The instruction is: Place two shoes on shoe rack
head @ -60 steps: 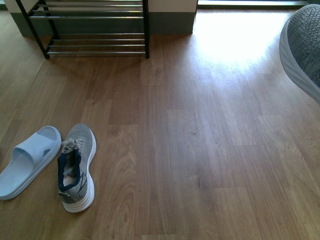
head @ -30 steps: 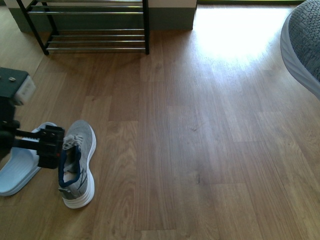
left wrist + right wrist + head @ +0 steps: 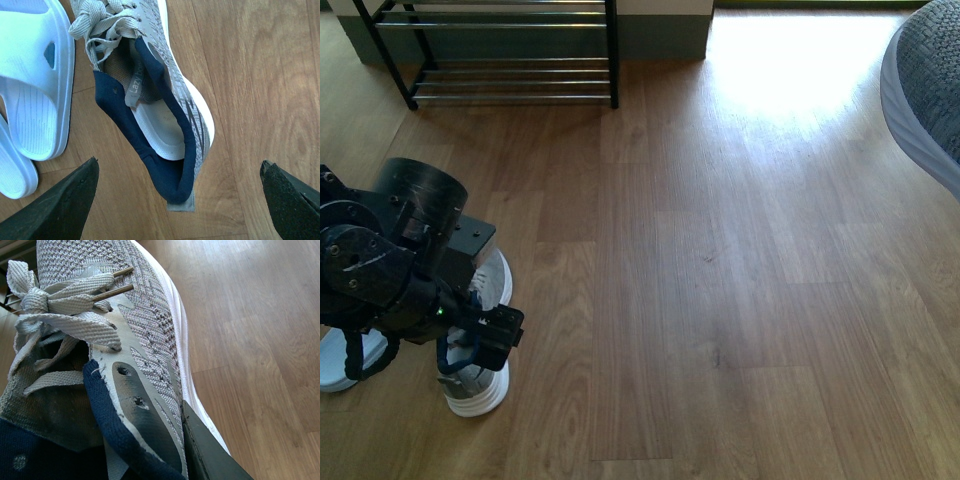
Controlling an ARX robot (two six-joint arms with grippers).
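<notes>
The grey sneaker (image 3: 165,100) lies on the floor (image 3: 720,250) just beside the blue slide (image 3: 35,90), heel nearest the left tool (image 3: 178,172), spread wide across that heel, while the right tool (image 3: 192,450) grips the other sneaker (image 3: 145,315) aloft

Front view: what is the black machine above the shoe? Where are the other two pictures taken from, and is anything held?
It is a robot with two arms, each ending in two fingers. The front view looks from its body: the left arm hangs over a grey sneaker on the floor, beside a pale blue slide; the shoe rack stands behind. The left wrist view looks down between open left fingers, gripping nothing. The right wrist view shows a right finger pressed on a second grey sneaker, held up.
</notes>
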